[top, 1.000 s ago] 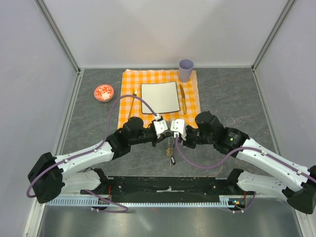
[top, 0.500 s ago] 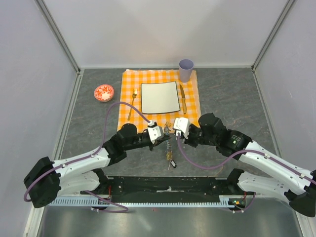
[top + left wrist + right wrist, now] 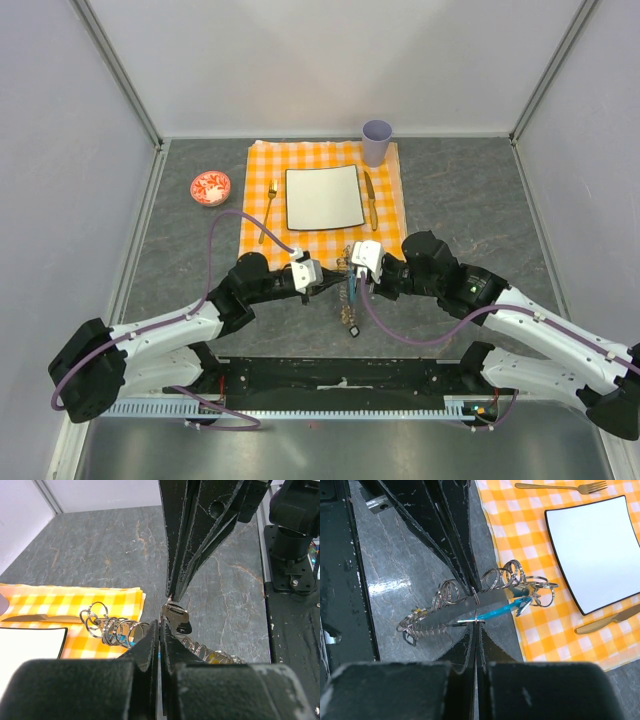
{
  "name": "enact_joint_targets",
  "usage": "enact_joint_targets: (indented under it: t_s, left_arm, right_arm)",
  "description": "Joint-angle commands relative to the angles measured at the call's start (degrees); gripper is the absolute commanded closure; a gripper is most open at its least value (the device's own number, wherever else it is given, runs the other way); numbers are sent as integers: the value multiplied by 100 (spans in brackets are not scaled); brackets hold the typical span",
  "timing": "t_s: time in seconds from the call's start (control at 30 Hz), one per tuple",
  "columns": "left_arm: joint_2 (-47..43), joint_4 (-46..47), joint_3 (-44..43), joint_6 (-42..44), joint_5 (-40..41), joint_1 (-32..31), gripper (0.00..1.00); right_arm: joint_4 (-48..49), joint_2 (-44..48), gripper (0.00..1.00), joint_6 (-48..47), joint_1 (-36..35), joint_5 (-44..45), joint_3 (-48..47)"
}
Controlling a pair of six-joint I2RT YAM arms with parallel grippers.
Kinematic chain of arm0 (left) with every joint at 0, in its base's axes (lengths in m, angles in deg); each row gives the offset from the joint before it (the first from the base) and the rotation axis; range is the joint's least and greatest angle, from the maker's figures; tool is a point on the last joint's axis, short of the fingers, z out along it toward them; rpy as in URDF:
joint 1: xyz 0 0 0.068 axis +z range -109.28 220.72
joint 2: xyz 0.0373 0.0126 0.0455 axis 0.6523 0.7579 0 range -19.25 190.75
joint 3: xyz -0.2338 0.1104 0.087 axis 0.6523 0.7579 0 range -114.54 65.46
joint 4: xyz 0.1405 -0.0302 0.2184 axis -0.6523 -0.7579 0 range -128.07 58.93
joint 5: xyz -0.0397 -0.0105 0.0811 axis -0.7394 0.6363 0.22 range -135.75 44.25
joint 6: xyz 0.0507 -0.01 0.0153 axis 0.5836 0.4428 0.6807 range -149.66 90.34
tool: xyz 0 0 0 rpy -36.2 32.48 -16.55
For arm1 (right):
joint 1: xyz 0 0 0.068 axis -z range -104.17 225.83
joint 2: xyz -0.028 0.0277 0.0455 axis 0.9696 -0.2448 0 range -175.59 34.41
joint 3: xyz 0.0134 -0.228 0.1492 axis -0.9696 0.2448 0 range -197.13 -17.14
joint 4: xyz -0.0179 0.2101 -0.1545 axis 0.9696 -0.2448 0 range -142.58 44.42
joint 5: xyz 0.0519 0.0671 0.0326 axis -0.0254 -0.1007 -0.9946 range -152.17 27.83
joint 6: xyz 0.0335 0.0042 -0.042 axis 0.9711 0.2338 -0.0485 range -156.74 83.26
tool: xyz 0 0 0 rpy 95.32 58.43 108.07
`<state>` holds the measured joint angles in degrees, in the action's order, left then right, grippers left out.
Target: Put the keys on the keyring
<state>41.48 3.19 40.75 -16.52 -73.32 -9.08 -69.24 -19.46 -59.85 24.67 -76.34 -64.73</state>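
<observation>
The keyring [image 3: 502,610], a wire ring with a turquoise tag and a string of linked rings [image 3: 470,587], hangs between both grippers just off the orange cloth's near edge. My left gripper [image 3: 160,624] is shut on a thin ring of it, and in the right wrist view its fingers [image 3: 455,555] come down onto that ring. My right gripper [image 3: 476,626] is shut on a flat silvery key [image 3: 176,616] with a black head, seen edge-on in its own view. In the top view the grippers [image 3: 340,282] meet tip to tip, and the chain [image 3: 350,305] dangles below them.
On the orange checked cloth [image 3: 260,200] lie a white square plate [image 3: 324,197], a gold fork [image 3: 268,210] and a gold knife [image 3: 370,200]. A lilac cup [image 3: 377,142] stands behind it. A red-and-white bowl [image 3: 210,187] sits far left. The arm bases' black rail [image 3: 340,378] runs along the near edge.
My left gripper has risen slightly and turned a little. The ring bundle hangs in about the same place. Both grippers stay shut.
</observation>
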Motion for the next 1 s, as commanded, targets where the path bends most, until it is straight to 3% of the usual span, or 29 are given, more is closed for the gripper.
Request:
enact_joint_targets:
  t_s: [0.0, 0.97]
  left_arm:
    - [-17, 661, 19, 171, -345, 67, 98]
    - [-26, 555, -25, 162, -565, 102, 98]
  right_arm:
    - [230, 25, 100, 0, -17, -138, 4]
    - [230, 105, 100, -44, -17, -288, -4]
